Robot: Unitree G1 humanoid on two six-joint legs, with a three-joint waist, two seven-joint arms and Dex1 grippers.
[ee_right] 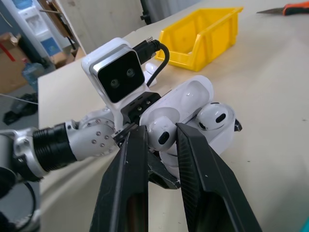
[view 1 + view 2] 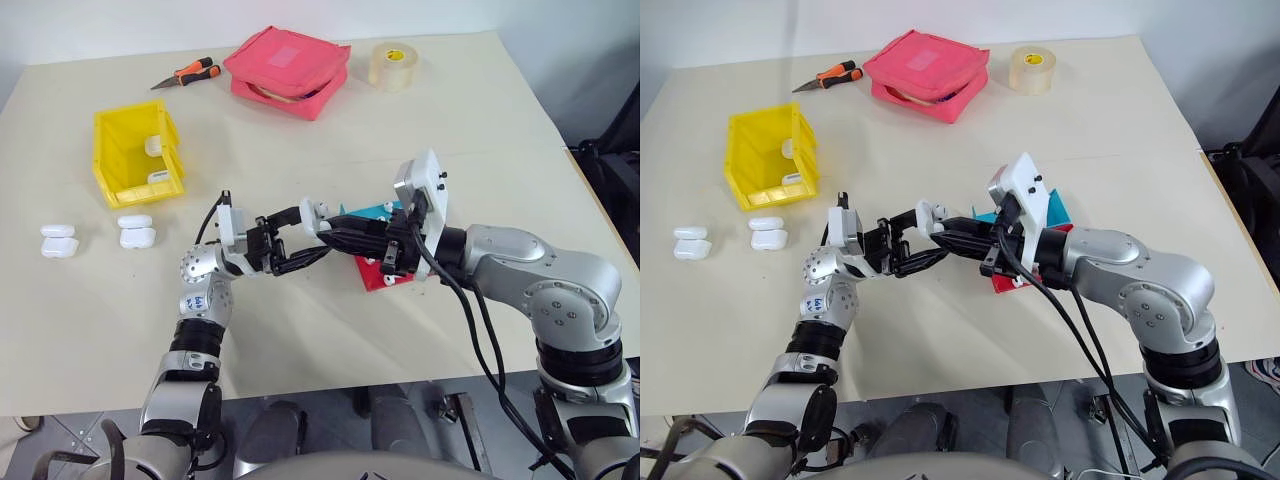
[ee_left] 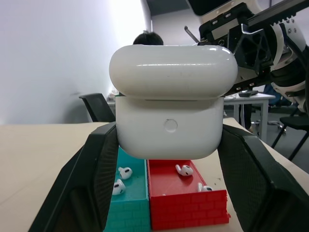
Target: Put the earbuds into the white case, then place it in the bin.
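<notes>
**Right wrist view: earbud going into a held case**

Gripping the white case [image 1: 193, 113] between both black fingers of the left gripper [image 3: 166, 159], lid hinged open, above the table [image 2: 470, 110] near its centre. Pinching one earbud [image 1: 161, 135] in the right gripper [image 1: 159, 137], jaws narrowed onto it, right at the case's open mouth. Sitting already in the case: a second earbud [image 1: 212, 117].

Lying loose in the red tray [image 3: 188, 205] and the blue tray [image 3: 130, 203], just below the grippers: more earbuds. Standing at ten o'clock from the grippers, well apart: the yellow bin [image 2: 135, 155], white cases inside it. Resting at nine o'clock: spare cases [image 2: 135, 230].
</notes>
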